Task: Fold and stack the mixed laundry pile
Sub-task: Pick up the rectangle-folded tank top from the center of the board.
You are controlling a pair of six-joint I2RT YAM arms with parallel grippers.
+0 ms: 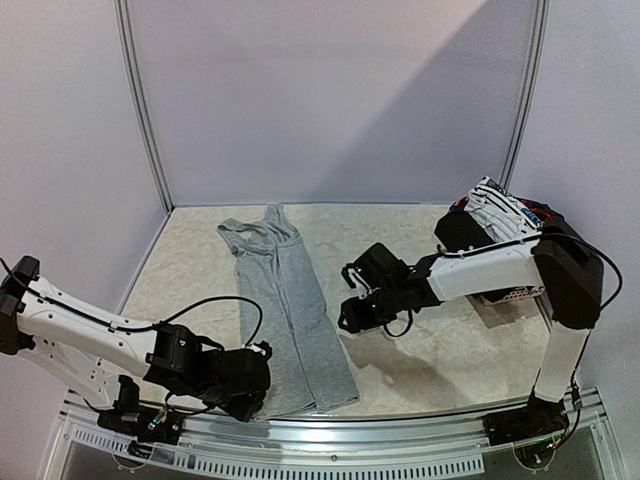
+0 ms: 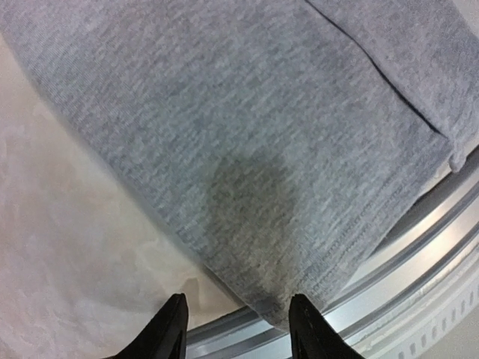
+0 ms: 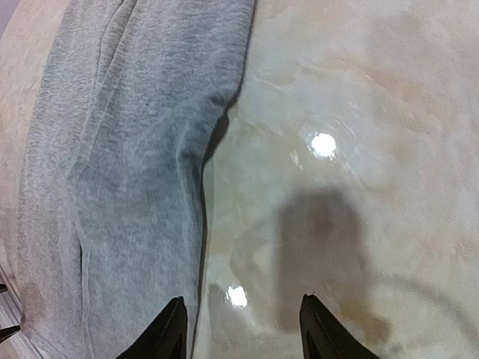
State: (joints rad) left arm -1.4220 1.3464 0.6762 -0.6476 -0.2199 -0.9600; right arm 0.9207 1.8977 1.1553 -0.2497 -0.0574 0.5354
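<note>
**Overhead view.** The light grey trousers (image 1: 290, 310) are lying flat and lengthwise on the marbled worktop (image 1: 440, 350). Their waist end is pointing at the back wall and their leg hems are reaching the metal rail (image 1: 350, 425) at the near edge. The rest of the mixed laundry pile (image 1: 497, 212) is sitting well apart at the right rear. It is showing a white black-striped piece with red and blue bits, heaped over a pink perforated basket (image 1: 512, 296) that is mostly hidden behind the right arm.

**Left arm.** The left claw (image 1: 255, 385) is hanging low over the near-left hem of the trousers. In the left wrist view its fingers (image 2: 174, 329) are standing moderately apart. The stitched hem corner is lying below and between them, and no cloth is being pinched. Whether the right-hand fingertip is touching the fabric cannot be told. A dark shadow is falling on the cloth just ahead of the fingers.

**Right arm.** The right claw (image 1: 355, 305) is hovering just beside the right edge of the trousers, about midway along the leg. In the right wrist view its fingers (image 3: 171, 329) are standing apart and holding nothing. Bare glossy worktop is showing between them, and the trouser leg is running along their left side.
</note>
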